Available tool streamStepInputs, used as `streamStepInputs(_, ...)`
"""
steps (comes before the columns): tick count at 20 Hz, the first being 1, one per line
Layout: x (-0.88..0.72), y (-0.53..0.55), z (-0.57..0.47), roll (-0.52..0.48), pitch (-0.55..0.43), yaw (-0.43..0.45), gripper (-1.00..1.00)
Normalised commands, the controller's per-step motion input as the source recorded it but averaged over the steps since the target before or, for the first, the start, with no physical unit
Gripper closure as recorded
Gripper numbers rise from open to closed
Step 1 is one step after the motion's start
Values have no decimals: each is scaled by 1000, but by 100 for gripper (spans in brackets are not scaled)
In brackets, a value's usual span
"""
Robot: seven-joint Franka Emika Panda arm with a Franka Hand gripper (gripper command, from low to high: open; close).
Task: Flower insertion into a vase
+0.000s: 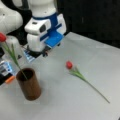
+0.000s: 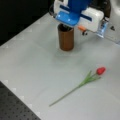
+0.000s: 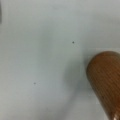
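Brown and upright, the vase point(image 1: 29, 85) stands near the desk's point(image 1: 75, 100) edge at a front view's bottom left, one red flower point(image 1: 3, 37) already leaning out of its mouth. A second flower point(image 1: 75, 71) lies flat mid-desk, well apart from it. Behind the vase, the gripper point(image 1: 40, 53) hangs under the white-and-blue wrist; its jaws stand wide open, and no stem shows in it.

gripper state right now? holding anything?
Gripper: fully open. It hangs behind the vase, which has one flower in; the other flower lies on the table.
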Motion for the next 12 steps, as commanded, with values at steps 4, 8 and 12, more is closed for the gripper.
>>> streamStepInputs(4, 374, 344, -7, 80, 37, -95, -100)
streamStepInputs(8, 407, 178, -6, 82, 77, -84, -100)
streamStepInputs(12, 432, 126, -57, 79, 74, -75, -100)
